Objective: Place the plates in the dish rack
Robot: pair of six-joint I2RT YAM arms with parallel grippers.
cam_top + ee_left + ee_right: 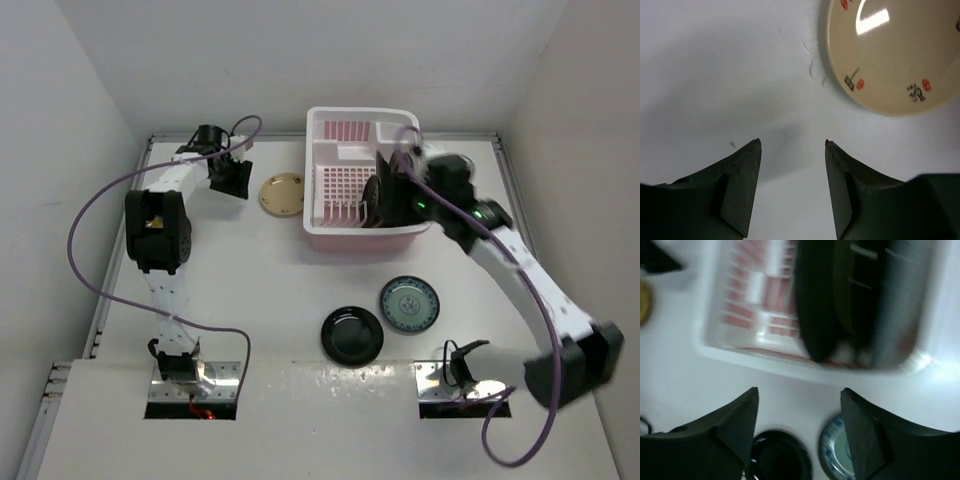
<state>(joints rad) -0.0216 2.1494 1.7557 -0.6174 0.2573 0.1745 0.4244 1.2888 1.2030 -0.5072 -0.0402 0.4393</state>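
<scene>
Right claw (pixel 799 395) is released and holds nothing, hanging over the near wall of the rack (pixel 345 238); that view is blurred. Left claw (pixel 792 142) is released too, low over the table (pixel 260 290), with the tan plate (pixel 890 55) at its 3 o'clock, apart from it. Dark plates (pixel 383 195) stand on edge in the rack; their number I cannot tell. Black plate (pixel 352 334) and teal plate (pixel 409 304) lie at the rack's 6 o'clock. I judge this a fetch step: the next move calls for catching a flat plate's rim.

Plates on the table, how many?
3: a round tan plate left of the pale pink dish rack; a glossy black plate and a teal patterned plate in front of it. Others may be hidden.
</scene>
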